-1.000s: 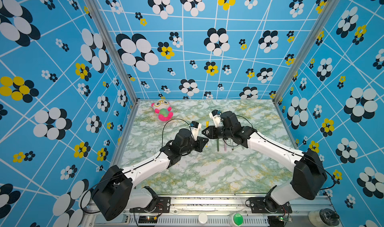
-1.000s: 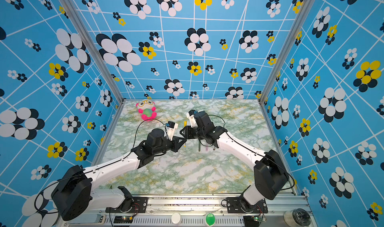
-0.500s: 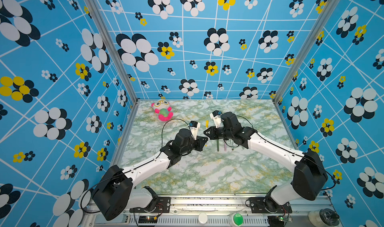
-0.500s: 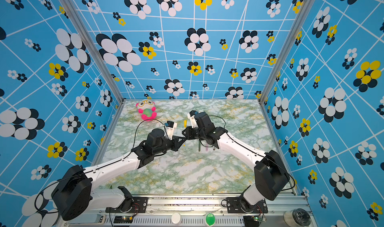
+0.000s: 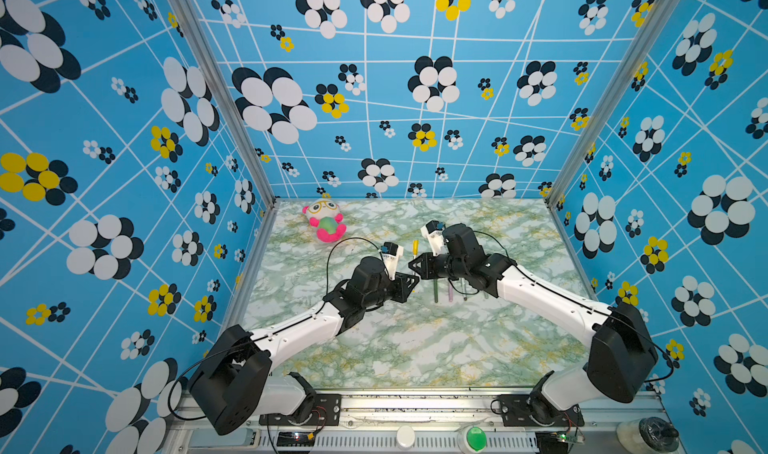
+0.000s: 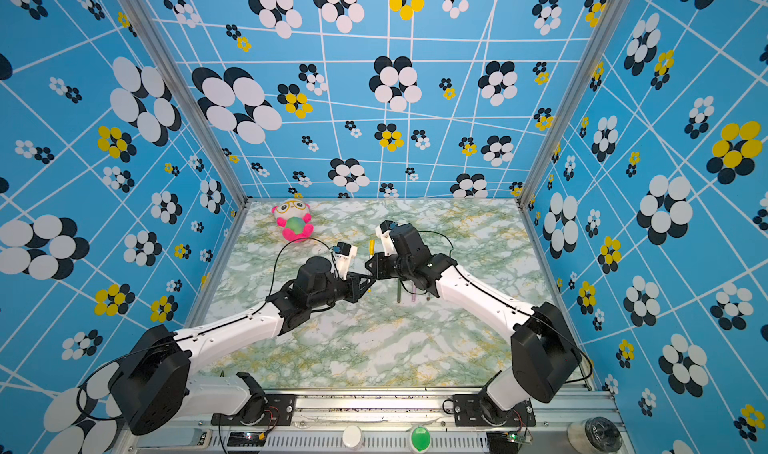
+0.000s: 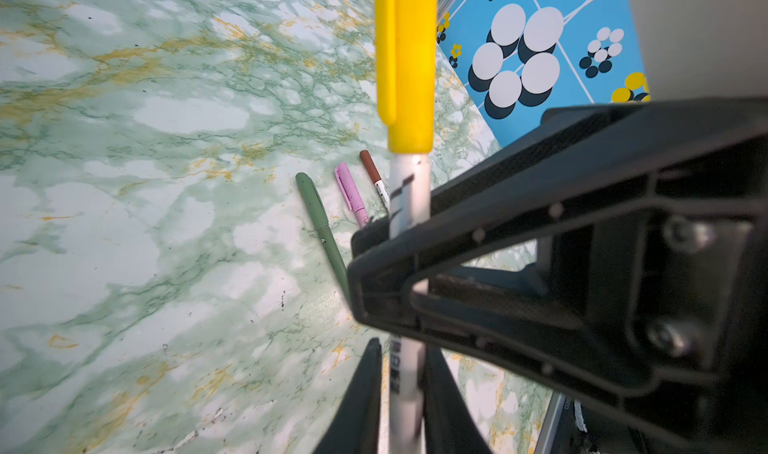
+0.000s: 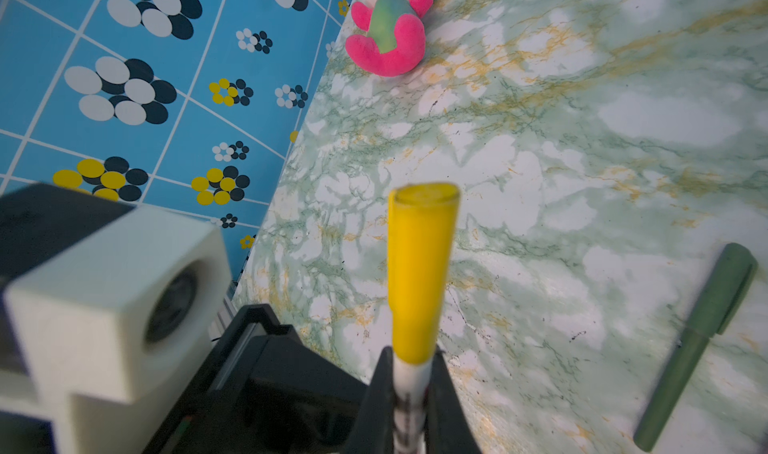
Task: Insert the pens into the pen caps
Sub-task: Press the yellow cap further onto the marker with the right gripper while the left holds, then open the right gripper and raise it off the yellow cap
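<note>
In both top views the left hand (image 5: 410, 283) (image 6: 370, 280) and right hand (image 5: 414, 265) (image 6: 370, 265) met tip to tip above the middle of the counter (image 5: 415, 348). A yellow cap (image 5: 414, 247) stood upright just behind them, but the shaft under it was too small to make out. A dark green pen (image 5: 435, 293) and a pink pen (image 5: 450, 295) lay side by side on the counter, partly under the right arm. A plush toy (image 5: 324, 223) sat at the far left.

The left wrist view showed that shaft: a white pen (image 7: 409, 182) with the cap (image 7: 409, 57) seated on its end. The right hand (image 7: 395, 240) was clamped across it. The left hand's fingers (image 7: 368, 389) flanked the pen lower down, with a sliver of counter showing on one side; whether they pressed could not be told. Only here did a pen's brown cap (image 7: 374, 173) appear, beside the pink one.

The right wrist view looked along the pen, with the right hand (image 8: 410, 358) closed on it just below the cap. Of the pens on the counter, only the dark green one (image 8: 702, 344) showed.
</note>
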`<state>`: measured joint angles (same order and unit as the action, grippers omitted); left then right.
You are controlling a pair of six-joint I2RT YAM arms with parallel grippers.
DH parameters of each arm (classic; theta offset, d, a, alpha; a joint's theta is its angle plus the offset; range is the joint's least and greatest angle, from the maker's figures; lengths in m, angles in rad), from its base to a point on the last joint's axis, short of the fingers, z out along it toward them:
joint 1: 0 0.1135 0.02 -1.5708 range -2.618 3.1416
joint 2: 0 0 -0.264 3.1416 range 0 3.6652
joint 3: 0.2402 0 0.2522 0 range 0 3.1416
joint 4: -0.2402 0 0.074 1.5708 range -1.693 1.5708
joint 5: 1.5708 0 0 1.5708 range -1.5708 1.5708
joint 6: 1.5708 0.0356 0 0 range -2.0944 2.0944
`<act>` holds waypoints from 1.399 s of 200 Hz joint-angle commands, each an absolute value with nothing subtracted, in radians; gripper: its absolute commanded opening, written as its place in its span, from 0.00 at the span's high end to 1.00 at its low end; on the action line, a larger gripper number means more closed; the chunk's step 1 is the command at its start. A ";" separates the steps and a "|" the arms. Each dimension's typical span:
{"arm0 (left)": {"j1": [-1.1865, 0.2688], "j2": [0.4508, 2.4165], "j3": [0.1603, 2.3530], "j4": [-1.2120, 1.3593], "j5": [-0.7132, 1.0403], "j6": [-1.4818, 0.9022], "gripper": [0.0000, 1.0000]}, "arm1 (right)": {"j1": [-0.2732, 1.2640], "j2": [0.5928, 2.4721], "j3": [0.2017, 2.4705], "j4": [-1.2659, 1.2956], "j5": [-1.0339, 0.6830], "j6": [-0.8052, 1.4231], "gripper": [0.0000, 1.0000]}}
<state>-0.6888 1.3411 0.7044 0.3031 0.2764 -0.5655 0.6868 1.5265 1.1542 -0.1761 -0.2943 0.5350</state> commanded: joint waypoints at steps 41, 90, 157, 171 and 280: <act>-0.691 1.351 0.736 0.307 0.284 -0.564 0.94 | 0.692 1.498 1.160 -0.168 -0.322 0.531 0.92; -0.691 1.348 0.739 0.291 0.273 -0.566 1.00 | 0.692 1.500 1.172 -0.186 -0.299 0.527 0.85; -0.692 1.345 0.748 0.263 0.282 -0.550 1.00 | 0.675 1.438 1.147 -0.225 -0.226 0.528 0.54; -0.691 1.347 0.746 0.259 0.290 -0.548 1.00 | 0.667 1.429 1.149 -0.227 -0.221 0.524 0.53; -0.694 1.331 0.726 0.239 0.390 -0.522 1.00 | 0.632 1.492 1.245 -0.236 -0.266 0.487 0.48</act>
<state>-0.6907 1.3464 0.7216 0.2539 0.3454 -0.5488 0.6376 1.4689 1.2030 -0.2291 -0.2432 0.5083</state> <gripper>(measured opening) 0.139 0.526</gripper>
